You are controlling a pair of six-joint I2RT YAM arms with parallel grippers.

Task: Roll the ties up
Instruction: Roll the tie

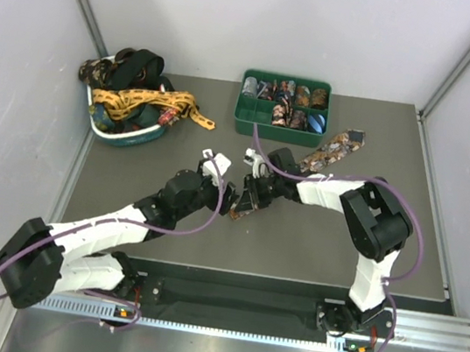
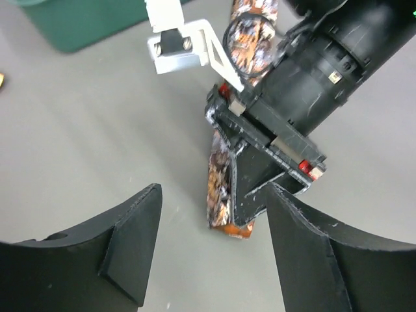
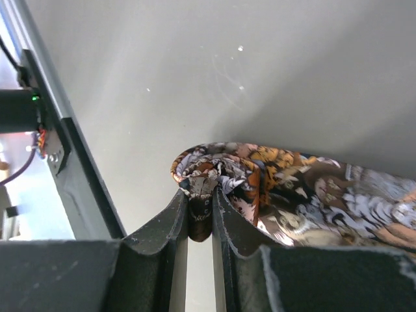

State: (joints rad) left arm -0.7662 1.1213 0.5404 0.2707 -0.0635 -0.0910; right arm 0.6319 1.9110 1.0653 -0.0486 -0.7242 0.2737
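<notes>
A brown-floral tie (image 1: 331, 150) lies on the grey table, running from the back right toward the middle. My right gripper (image 1: 245, 204) is shut on its near end. In the right wrist view the gripper (image 3: 200, 207) pinches the tie's end, and the tie (image 3: 273, 188) curls round the fingertips in a partial roll. My left gripper (image 1: 230, 200) is open and empty, just left of the right gripper. In the left wrist view its jaws (image 2: 214, 253) stand wide apart in front of the tie's end (image 2: 220, 188).
A green bin (image 1: 244, 127) at the back middle holds several rolled ties. A basket (image 1: 126, 137) at the back left holds loose ties, with a gold-yellow one (image 1: 153, 102) draped over its rim. Side walls enclose the table.
</notes>
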